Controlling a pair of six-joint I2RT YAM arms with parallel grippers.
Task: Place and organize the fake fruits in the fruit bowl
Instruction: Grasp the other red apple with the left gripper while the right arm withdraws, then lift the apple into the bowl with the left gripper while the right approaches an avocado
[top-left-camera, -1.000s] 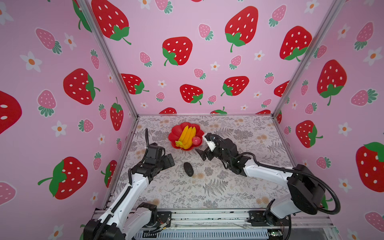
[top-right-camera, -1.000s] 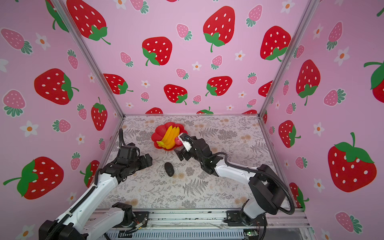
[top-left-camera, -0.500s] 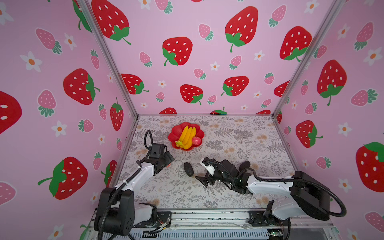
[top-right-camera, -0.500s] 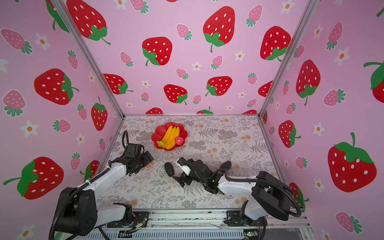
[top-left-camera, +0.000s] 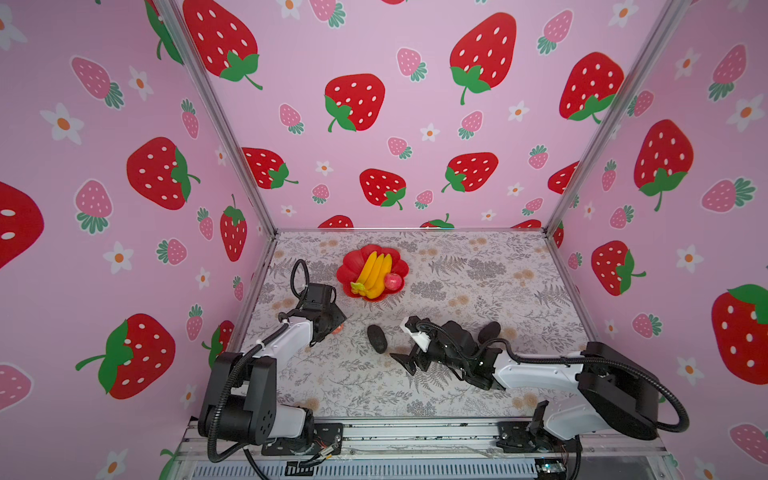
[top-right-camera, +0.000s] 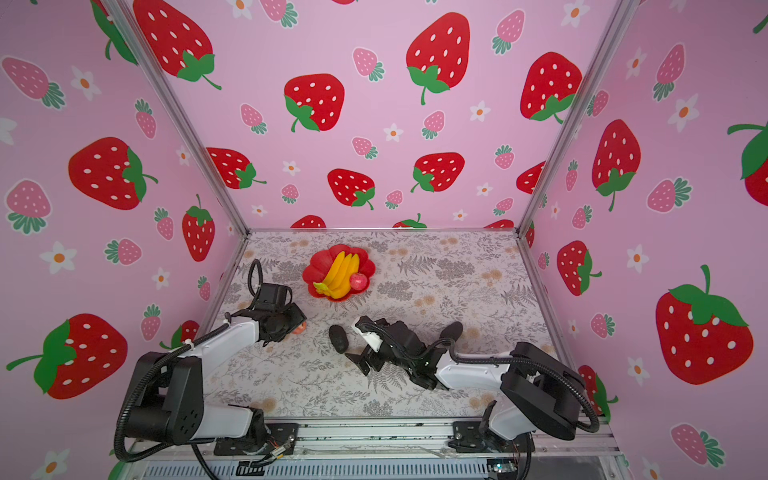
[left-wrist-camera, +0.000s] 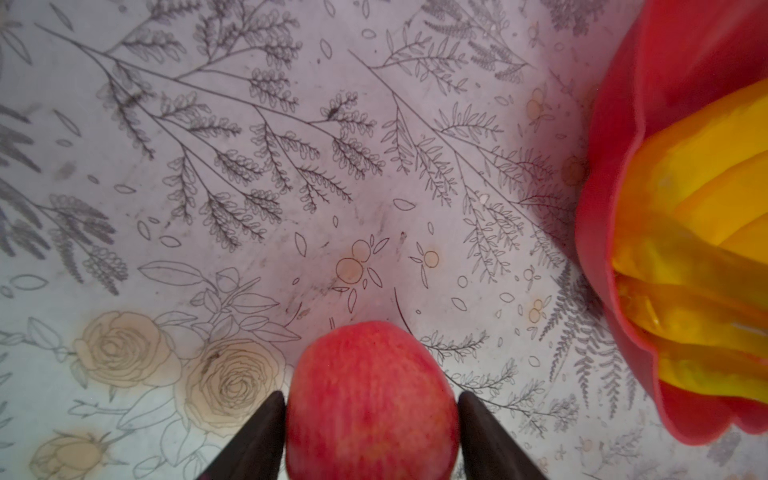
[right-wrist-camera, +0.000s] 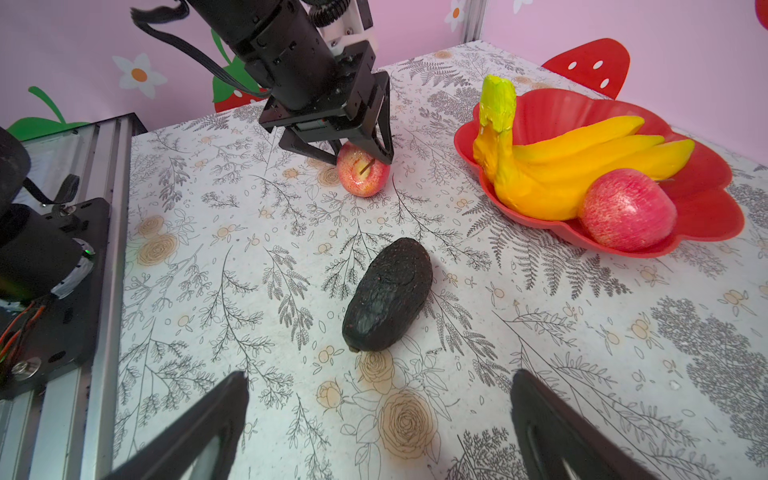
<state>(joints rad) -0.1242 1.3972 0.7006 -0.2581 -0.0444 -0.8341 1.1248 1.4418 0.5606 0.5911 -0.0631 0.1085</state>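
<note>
Black jaws of the right gripper (right-wrist-camera: 378, 376) gape empty, newly drawn back near the dark bumpy oval fruit (right-wrist-camera: 388, 297) on the table (right-wrist-camera: 540, 316). Farther on, the left gripper (right-wrist-camera: 358, 158) has just pinched shut on the small red-pink apple (left-wrist-camera: 372, 409), so lifting comes next. Beyond, the glossy red scalloped bowl (right-wrist-camera: 561, 108) holds the yellow plastic banana bunch (right-wrist-camera: 582, 158) and a second apple (right-wrist-camera: 627, 210).
</note>
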